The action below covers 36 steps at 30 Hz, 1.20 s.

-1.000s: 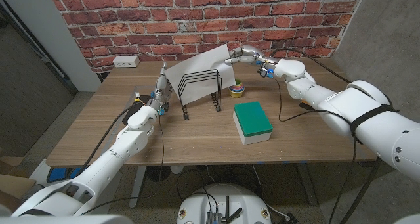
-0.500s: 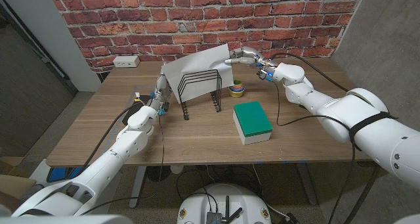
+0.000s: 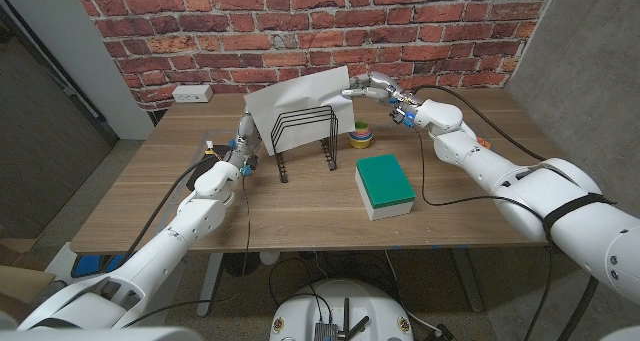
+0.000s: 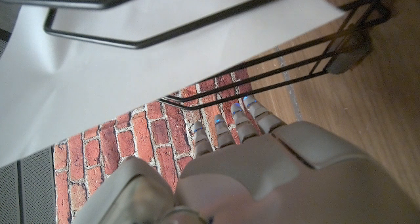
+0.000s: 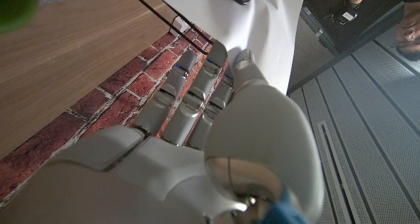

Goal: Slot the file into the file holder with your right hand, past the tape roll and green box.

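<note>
Pictured: right robot hand (image 3: 372, 83) pinching the upper corner of the white file (image 3: 296, 99), sheet gripped between thumb and fingers (image 5: 197, 86) as seen from the right wrist. File hanging tilted over the black wire file holder (image 3: 305, 131), lower edge apparently already down among the wires; how deep, not discernible. Left robot hand (image 3: 243, 141) standing upright just beside the holder's left end, fingers (image 4: 226, 129) extended and close together, gripping nothing visible.

Yellow tape roll (image 3: 360, 136) lying just right of the holder; green box (image 3: 384, 182) nearer the front of the table, both well below the reaching arm.

Likely risks from here: thin sheet buckling or catching on a wire divider if pushed down at its present slant; light holder sliding or tipping under sideways pressure; forearm or cable brushing the tape roll on the way down; file slipping from a corner-only pinch.

Setting: wooden table (image 3: 150, 196) with pale plank grain, white power strip (image 3: 191, 93) at the far left edge, red brick wall (image 3: 200, 21) behind, grey concrete panel at the right, grey floor beyond.
</note>
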Available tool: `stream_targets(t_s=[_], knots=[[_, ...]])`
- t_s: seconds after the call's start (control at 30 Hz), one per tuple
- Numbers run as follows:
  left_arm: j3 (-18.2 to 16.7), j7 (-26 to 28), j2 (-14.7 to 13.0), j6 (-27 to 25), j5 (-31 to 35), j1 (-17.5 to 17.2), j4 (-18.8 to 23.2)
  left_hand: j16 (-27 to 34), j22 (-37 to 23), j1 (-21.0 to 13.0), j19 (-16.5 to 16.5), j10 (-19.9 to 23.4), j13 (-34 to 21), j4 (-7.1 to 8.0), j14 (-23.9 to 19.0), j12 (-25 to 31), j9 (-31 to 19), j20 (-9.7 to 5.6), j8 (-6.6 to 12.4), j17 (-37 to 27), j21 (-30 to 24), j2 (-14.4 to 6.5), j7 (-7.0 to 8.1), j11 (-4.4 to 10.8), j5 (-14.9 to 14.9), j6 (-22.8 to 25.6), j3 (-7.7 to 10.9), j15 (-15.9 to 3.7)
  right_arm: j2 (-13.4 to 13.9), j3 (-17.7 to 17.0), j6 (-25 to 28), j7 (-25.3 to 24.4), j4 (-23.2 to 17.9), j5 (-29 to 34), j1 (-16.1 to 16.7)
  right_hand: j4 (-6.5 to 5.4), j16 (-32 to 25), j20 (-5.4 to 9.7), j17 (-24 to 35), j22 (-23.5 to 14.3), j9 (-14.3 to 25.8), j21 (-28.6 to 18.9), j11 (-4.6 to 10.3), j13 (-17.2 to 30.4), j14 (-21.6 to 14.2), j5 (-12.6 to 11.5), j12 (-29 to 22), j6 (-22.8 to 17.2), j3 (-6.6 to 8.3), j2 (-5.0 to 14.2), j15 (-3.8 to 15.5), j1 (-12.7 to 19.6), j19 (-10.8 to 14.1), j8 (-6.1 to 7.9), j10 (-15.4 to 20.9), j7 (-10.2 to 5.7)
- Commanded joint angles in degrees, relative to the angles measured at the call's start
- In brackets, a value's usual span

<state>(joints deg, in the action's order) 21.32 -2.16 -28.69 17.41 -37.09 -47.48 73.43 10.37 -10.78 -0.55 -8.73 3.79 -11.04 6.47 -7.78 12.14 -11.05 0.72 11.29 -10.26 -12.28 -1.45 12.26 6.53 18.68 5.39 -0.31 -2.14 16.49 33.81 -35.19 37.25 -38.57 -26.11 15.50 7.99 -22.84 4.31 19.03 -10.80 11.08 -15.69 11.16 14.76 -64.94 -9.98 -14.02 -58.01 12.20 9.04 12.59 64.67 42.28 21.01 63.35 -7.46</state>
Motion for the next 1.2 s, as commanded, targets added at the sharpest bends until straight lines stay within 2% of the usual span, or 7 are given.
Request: stream_targets(t_s=[0.03, 0.53, 0.83, 1.0, 1.2], knots=[[0.0, 0.0, 0.0, 0.0, 0.0, 0.0, 0.0, 0.3, -0.3, 0.1, -0.3, 0.0, -0.3, -0.03, -0.4, 0.1, -0.2, 0.06, 0.11, -0.1, -0.1, -0.2, 0.3, 0.49, 0.5, 0.2, 0.31, -0.22, 1.0, -0.2, 3.5, -3.4, -4.9, -0.8, 2.8, 0.29, 0.3, 7.52, 0.2, -0.3, 0.2, -0.4, 0.13, 0.4, -0.4, -0.2, -0.1, -0.3, 0.54, -0.06, 0.82, -0.2, 0.4, 0.06, 0.8, -0.08], [0.0, 0.0, 0.0, 0.0, 0.0, 0.0, 0.0, 0.3, -0.3, 0.1, -0.3, 0.0, -0.3, -0.03, -0.4, 0.1, -0.2, 0.07, 0.11, -0.1, -0.1, -0.3, 0.3, 0.44, 0.5, 0.2, 0.33, -0.23, 1.8, -0.9, 6.7, -6.1, -9.7, -2.3, 5.1, 0.39, 0.4, 7.51, 0.5, -0.3, 0.2, -0.5, 0.2, 0.7, -0.5, -0.2, -0.1, -0.2, 0.69, -0.18, 0.81, -0.3, 0.5, -0.07, 1.0, 0.08], [0.0, 0.0, 0.0, 0.0, 0.0, 0.0, -0.1, 0.3, -0.3, 0.1, -0.2, 0.0, -0.3, -0.03, -0.4, 0.1, -0.2, 0.08, 0.12, -0.1, -0.1, -0.3, 0.3, 0.41, 0.5, 0.2, 0.33, -0.18, 1.8, -0.7, 7.2, -7.8, -10.8, -1.8, 5.5, 0.37, 0.5, 7.49, 0.6, -0.3, 0.2, -0.6, 0.11, 0.9, -0.4, -0.2, 0.0, -0.2, 0.76, -0.22, 0.75, -0.5, 0.5, -0.1, 0.8, -0.09], [0.0, 0.0, 0.0, 0.0, 0.0, 0.0, 0.0, 0.3, -0.3, 0.1, -0.2, 0.0, -0.3, -0.03, -0.4, 0.1, -0.2, 0.08, 0.11, -0.1, -0.1, -0.3, 0.3, 0.43, 0.5, 0.2, 0.33, -0.22, 1.6, -0.6, 6.3, -8.4, -10.1, -1.4, 5.6, 0.3, 0.7, 7.51, 0.7, -0.3, 0.2, -0.6, 0.2, 1.1, -0.2, -0.1, 0.1, 0.0, 0.76, -0.3, 0.66, -0.7, 0.5, -0.22, 0.7, -0.27], [0.0, 0.0, 0.0, 0.0, 0.0, 0.0, 0.0, 0.3, -0.3, 0.1, -0.2, 0.0, -0.3, -0.03, -0.4, 0.1, -0.2, 0.06, 0.1, -0.1, -0.1, -0.2, 0.3, 0.41, 0.5, 0.1, 0.33, -0.26, 0.0, -0.3, 2.8, -7.4, -5.9, -0.9, 4.5, 0.31, 1.0, 7.54, 0.8, -0.3, 0.2, -0.6, 0.14, 1.3, 0.2, -0.1, 0.2, 0.0, 0.75, -0.49, 0.62, -1.0, 0.3, -0.24, 0.4, -0.31]])
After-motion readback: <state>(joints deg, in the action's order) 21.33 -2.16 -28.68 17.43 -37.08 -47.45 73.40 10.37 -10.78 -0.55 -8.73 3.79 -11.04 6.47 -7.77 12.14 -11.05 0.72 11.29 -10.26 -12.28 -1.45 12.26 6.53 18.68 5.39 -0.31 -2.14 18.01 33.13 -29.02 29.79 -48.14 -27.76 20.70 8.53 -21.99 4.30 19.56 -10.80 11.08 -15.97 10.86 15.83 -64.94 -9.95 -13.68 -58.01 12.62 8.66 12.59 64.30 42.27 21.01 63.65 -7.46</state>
